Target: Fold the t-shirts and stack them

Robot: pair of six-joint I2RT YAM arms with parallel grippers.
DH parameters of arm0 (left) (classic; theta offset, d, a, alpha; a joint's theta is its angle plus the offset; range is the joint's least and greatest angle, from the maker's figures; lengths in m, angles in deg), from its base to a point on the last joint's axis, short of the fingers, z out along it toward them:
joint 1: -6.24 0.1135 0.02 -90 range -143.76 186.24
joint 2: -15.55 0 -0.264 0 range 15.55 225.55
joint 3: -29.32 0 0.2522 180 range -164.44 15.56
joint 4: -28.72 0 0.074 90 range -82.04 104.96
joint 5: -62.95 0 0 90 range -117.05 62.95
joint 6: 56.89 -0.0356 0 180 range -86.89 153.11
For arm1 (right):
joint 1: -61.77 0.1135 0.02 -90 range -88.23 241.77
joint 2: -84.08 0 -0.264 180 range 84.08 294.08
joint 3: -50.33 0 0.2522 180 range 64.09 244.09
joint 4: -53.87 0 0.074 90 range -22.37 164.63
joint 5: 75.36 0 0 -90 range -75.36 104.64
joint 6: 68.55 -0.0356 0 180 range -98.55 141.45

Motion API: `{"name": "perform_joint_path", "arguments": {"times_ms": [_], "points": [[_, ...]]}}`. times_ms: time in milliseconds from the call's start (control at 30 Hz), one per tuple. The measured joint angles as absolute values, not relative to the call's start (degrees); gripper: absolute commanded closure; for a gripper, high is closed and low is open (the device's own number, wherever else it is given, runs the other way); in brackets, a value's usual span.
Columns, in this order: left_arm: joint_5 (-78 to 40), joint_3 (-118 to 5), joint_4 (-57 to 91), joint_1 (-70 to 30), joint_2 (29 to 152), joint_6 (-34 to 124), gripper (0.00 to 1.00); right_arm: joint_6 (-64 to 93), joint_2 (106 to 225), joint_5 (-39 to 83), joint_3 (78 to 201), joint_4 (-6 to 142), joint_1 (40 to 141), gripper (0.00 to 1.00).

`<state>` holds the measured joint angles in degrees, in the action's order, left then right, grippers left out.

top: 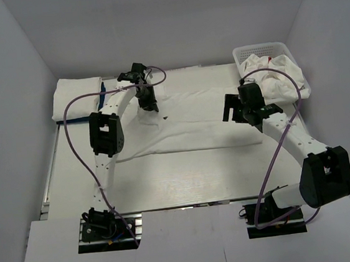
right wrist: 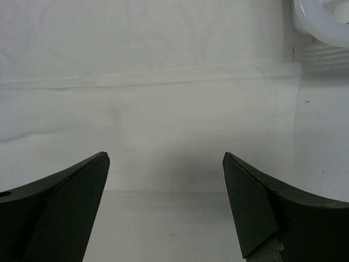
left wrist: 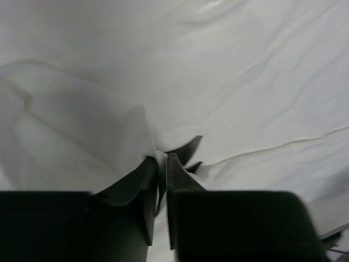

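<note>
The right claw (top: 257,121) hung wide apart over a white t-shirt (top: 202,125) lying flat on the table (top: 168,182). The left claw (top: 149,106) was pinched tight on its cloth. Farther back sat a folded pile (top: 77,97), so some were done. Unfolded shirts (top: 275,75) lay in the basket (top: 260,49).

The spread cloth t-shirt (top: 205,121) is white with a dark print partly showing; the crumpled shirt (top: 278,73) in the white mesh basket (top: 257,48) shows red print

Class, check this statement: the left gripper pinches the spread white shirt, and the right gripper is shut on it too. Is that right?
Not quite. The left gripper does pinch the shirt, but the right gripper is open and holds nothing, as the right wrist view shows.
</note>
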<state>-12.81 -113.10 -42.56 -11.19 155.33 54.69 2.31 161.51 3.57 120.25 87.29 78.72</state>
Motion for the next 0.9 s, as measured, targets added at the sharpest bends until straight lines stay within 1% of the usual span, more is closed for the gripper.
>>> {"name": "perform_joint_path", "arguments": {"times_ms": [67, 167, 233, 267, 300, 433, 633, 700, 800, 900], "points": [[-12.62, -115.35, -44.22, -11.28, 158.37, 52.79, 0.64, 2.31, 161.81, 3.18, 120.25, 87.44, 78.72, 0.10], [-10.93, -115.85, -46.38, -11.63, 160.41, 50.12, 0.45, 2.31, 162.36, 2.89, 120.25, 87.70, 78.72, 0.10], [-10.85, -116.07, -46.51, -12.02, 159.86, 48.35, 0.22, 2.31, 162.65, 2.91, 120.25, 87.88, 78.72, 0.10], [-10.87, -116.05, -46.47, -12.35, 159.49, 47.78, 0.04, 2.31, 162.69, 2.98, 120.25, 88.03, 78.72, 0.10], [-10.85, -115.98, -46.38, -12.72, 159.14, 47.28, 0.00, 2.31, 162.71, 3.07, 120.25, 88.10, 78.72, 0.10], [-11.70, -112.75, -44.90, -13.92, 155.12, 46.91, 0.00, 2.31, 162.71, 4.60, 120.23, 88.05, 78.72, 0.10], [-16.44, -106.30, -42.12, -14.32, 144.69, 48.79, 0.00, 2.36, 162.71, 6.76, 120.08, 87.94, 78.72, 0.10], [-17.93, -102.85, -40.41, -13.81, 140.95, 49.95, 0.00, 2.36, 162.71, 7.33, 119.77, 87.75, 78.72, 0.10], [-19.63, -93.78, -38.29, -12.96, 133.91, 51.13, 0.00, 2.38, 162.71, 7.85, 119.60, 87.66, 78.72, 0.10], [-20.92, -84.93, -36.92, -12.30, 129.74, 52.15, 0.00, 2.42, 162.71, 8.18, 119.55, 87.62, 78.72, 0.10]]}}
